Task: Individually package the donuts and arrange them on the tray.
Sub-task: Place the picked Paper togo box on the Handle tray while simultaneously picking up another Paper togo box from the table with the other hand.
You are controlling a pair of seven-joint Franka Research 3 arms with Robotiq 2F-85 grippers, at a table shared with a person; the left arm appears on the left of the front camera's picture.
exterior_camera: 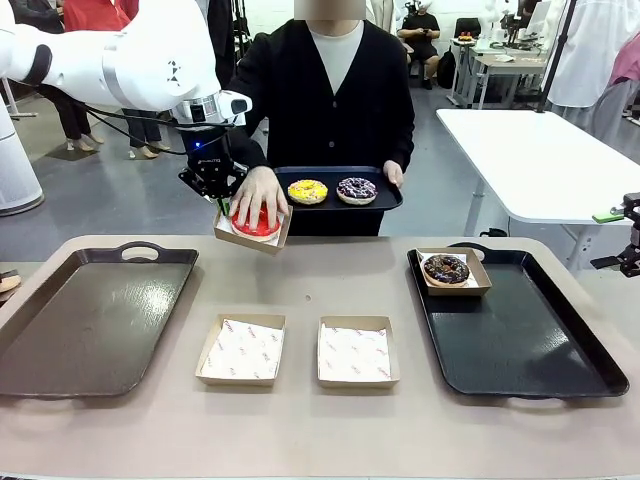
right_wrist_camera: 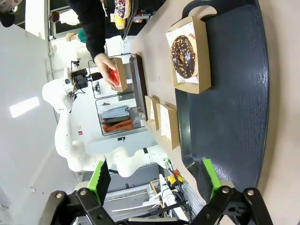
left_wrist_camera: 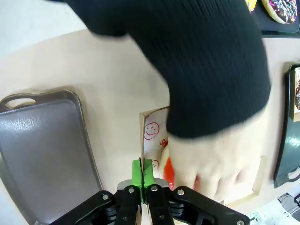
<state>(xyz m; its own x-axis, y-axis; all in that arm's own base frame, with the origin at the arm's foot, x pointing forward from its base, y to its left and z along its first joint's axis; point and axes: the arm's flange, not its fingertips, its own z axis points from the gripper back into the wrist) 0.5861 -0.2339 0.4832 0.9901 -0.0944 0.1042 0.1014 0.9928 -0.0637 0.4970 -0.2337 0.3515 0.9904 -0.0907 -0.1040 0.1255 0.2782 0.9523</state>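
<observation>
From my remote station: the tan bench [exterior_camera: 320,430] spans the view, its rounded far edge meeting grey floor, with a white table [exterior_camera: 530,160] off to the right; a brown tray [exterior_camera: 90,320] sits at the left edge and a black tray [exterior_camera: 530,350] at the right, open bench between them; the person across holds a small tray [exterior_camera: 385,200] carrying the yellow donut [exterior_camera: 307,191] and the purple sprinkled donut [exterior_camera: 356,189]; two lined boxes [exterior_camera: 242,350] lie side by side mid-bench; the chocolate donut [exterior_camera: 446,268] sits boxed in the black tray's far left corner, with bare tray towards me; my left tool [left_wrist_camera: 142,171] is pinched tight on the wall of a tilted box [exterior_camera: 278,238] at the far edge, where the person's hand [exterior_camera: 258,192] presses the red donut [exterior_camera: 256,222] in; my right tool [right_wrist_camera: 157,180] is spread wide, gripping nothing; the liner [left_wrist_camera: 152,133] bears a red smiley, other print unreadable.
</observation>
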